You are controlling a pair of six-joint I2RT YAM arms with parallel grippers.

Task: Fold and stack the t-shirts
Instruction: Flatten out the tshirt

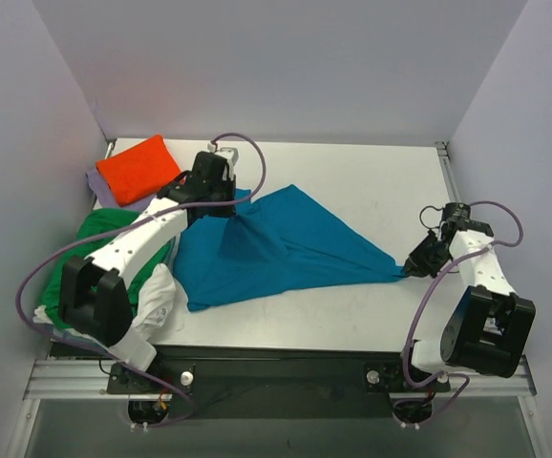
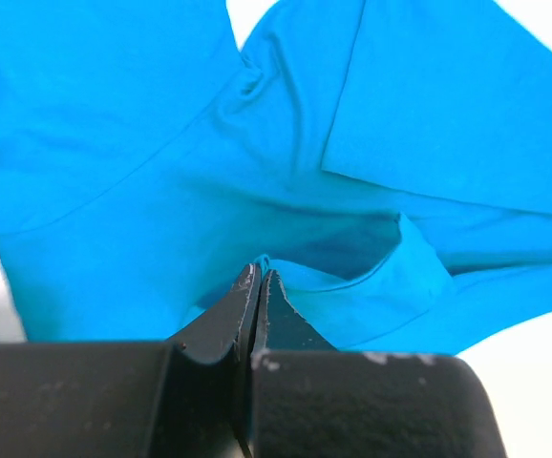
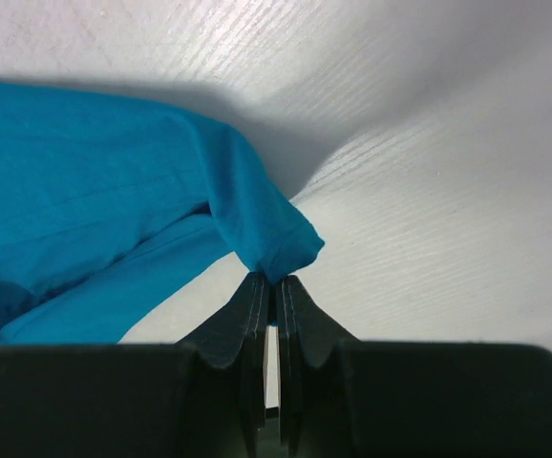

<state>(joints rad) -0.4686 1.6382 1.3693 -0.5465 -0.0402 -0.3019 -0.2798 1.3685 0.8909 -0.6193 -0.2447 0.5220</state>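
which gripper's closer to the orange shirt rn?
Left. The left gripper is shut on the blue shirt just beside the orange shirt; the right gripper pinches that shirt's far corner, across the table.

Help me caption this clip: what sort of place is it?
Likely a robotics lab test cell, not a home: a white table boxed in by plain walls, left arm and right arm bolted at its near edge, a teal-blue t-shirt spread out.
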